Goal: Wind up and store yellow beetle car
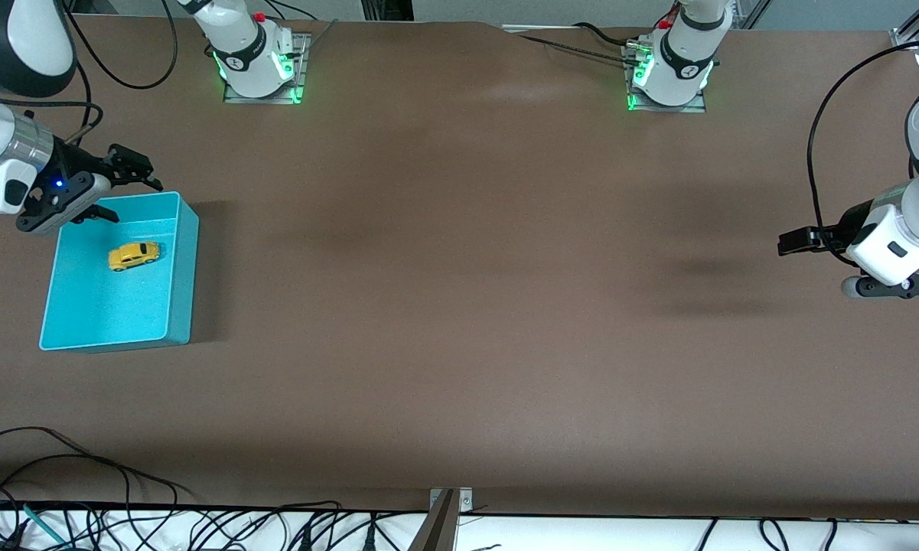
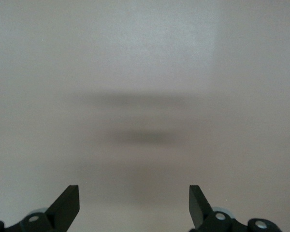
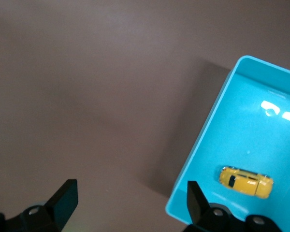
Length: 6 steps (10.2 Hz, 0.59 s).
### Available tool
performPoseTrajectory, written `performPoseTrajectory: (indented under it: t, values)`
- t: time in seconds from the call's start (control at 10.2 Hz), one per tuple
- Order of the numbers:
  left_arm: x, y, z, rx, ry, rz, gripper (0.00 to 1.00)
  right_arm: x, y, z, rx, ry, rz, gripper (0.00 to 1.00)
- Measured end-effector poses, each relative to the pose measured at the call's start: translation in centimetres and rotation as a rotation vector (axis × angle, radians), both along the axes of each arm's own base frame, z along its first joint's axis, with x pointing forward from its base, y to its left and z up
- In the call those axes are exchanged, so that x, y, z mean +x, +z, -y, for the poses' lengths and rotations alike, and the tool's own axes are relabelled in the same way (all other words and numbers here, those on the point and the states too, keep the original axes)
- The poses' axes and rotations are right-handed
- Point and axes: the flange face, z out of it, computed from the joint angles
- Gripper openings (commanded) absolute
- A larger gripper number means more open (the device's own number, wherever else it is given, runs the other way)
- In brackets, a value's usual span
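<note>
Already your yellow beetle car (image 1: 133,255) lies in the teal bin (image 1: 184,268), just below the right gripper (image 1: 115,195), both claws wide

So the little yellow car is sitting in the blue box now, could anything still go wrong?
Probably little. The yellow beetle car lies in the teal bin. The open right gripper hangs over the bin's corner, so a low sweep might clip the rim and shove the bin. If the car is wound, it could roll into a wall. The left gripper waits, open, over bare table.
</note>
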Motion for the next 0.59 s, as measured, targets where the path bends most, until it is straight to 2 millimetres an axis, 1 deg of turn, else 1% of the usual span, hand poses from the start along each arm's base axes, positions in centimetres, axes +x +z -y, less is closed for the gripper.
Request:
performPoseTrajectory:
  t: [0.2,0.29,0.39,0.59]
  values:
    - [0.0,0.0,0.0,0.000,0.000,0.000,1.00,-0.9,3.0,-3.0,-0.032,-0.161,0.020,1.00]
    - [0.0,0.0,0.0,0.000,0.000,0.000,1.00,-1.3,4.1,-4.2,-0.052,-0.214,0.032,1.00]
    - [0.0,0.0,0.0,0.000,0.000,0.000,1.00,-1.5,5.0,-5.1,-0.075,-0.247,0.047,1.00]
    - [0.0,0.0,0.0,-0.001,0.000,-0.001,1.00,-1.3,7.2,-7.0,-0.111,-0.279,0.086,1.00]
